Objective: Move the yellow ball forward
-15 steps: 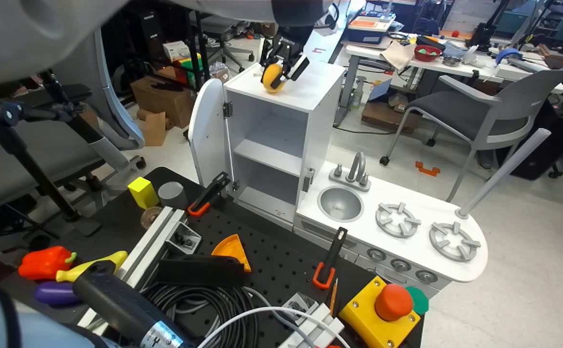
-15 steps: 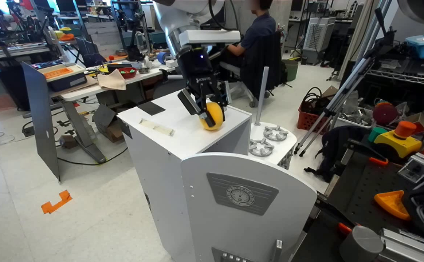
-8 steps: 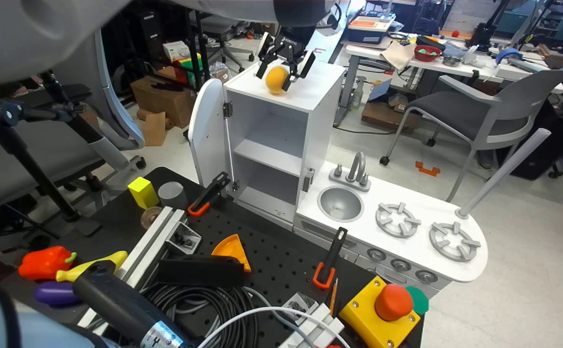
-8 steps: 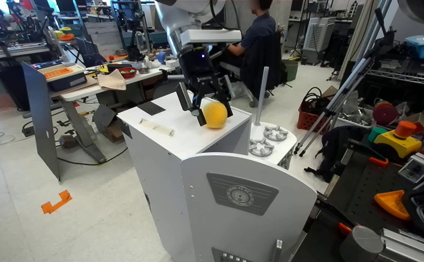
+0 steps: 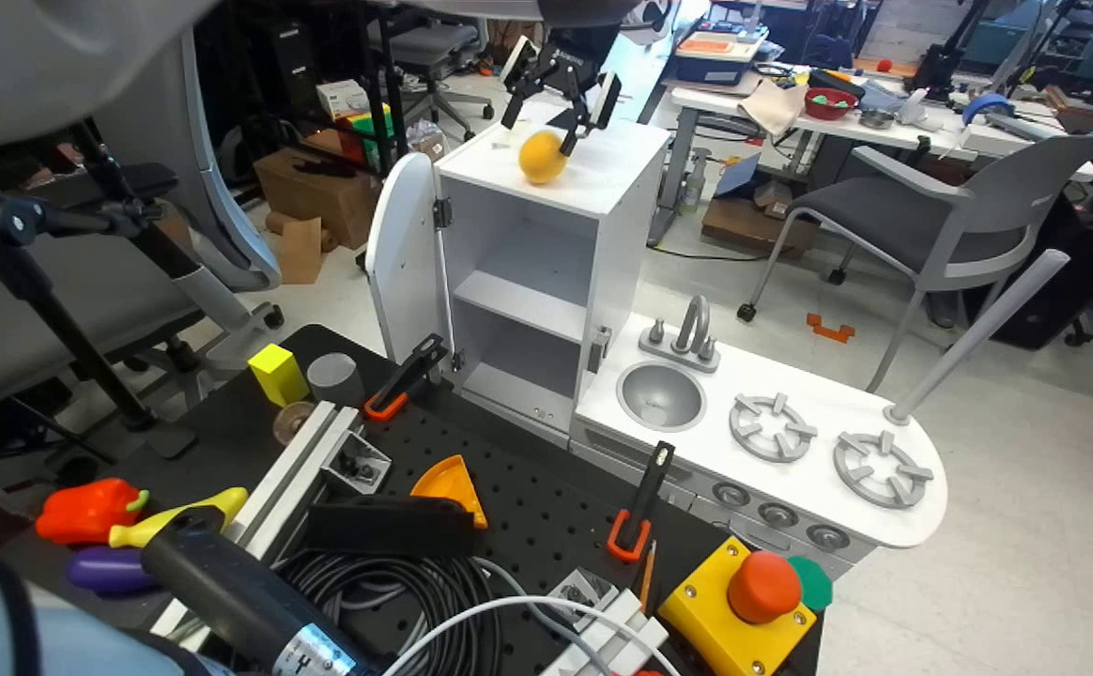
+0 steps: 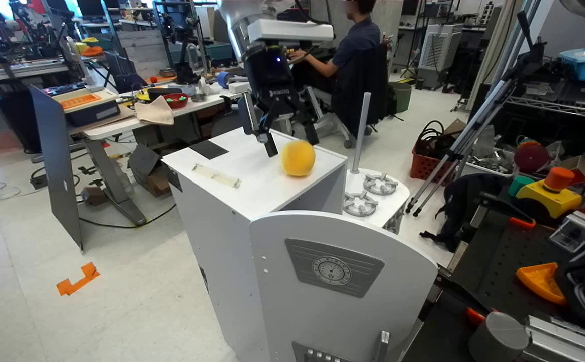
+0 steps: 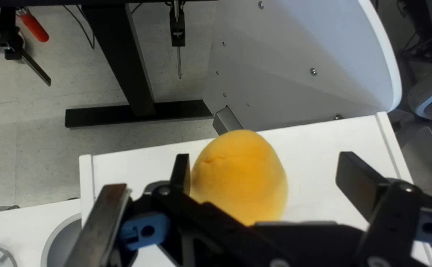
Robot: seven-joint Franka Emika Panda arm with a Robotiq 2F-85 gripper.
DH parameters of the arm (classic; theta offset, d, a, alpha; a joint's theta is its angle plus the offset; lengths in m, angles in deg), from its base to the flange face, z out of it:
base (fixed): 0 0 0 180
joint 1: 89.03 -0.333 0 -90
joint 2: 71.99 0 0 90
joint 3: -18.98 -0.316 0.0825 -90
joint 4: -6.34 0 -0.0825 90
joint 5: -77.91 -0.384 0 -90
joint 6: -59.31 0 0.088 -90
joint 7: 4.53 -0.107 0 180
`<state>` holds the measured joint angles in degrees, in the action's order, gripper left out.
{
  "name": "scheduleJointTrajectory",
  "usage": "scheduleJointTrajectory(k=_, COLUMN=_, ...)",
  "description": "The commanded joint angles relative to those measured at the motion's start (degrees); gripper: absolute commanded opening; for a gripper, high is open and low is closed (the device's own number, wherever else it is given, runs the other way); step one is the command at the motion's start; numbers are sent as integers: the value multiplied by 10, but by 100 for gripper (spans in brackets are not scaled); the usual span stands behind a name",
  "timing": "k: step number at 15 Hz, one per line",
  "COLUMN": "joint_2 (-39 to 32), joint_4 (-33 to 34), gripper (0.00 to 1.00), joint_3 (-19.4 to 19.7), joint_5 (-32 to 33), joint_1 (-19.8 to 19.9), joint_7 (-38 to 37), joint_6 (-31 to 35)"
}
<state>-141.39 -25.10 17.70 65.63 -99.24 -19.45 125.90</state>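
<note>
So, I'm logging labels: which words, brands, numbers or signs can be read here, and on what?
"ROBOTIQ": on the gripper, in an exterior view.
Too small to read: the marks around the dial on the white door.
Cut off and unclear: the label on the black cylinder.
I can make out no other text.

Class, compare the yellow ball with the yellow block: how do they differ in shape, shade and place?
Shape: the yellow ball is rounded; the yellow block has flat faces and straight edges.
Shade: the yellow ball leans orange; the yellow block is bright lemon.
Place: the yellow ball rests on the white cabinet, the yellow block on the black table beside a grey cylinder.
Shared: both are yellowish.
</note>
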Motion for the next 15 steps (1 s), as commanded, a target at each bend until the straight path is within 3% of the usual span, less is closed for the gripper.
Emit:
scheduleJointTrajectory(k=1, joint_2=34, joint_4=-13, gripper=100, joint_3=11, joint_5=15, joint_1=2, joint_7=30, joint_6=11)
scheduleJointTrajectory(k=15, joint_2=89, joint_4=-59, gripper=100, joint_3=67, joint_5=52, joint_1=44, joint_7=99, joint_6=396)
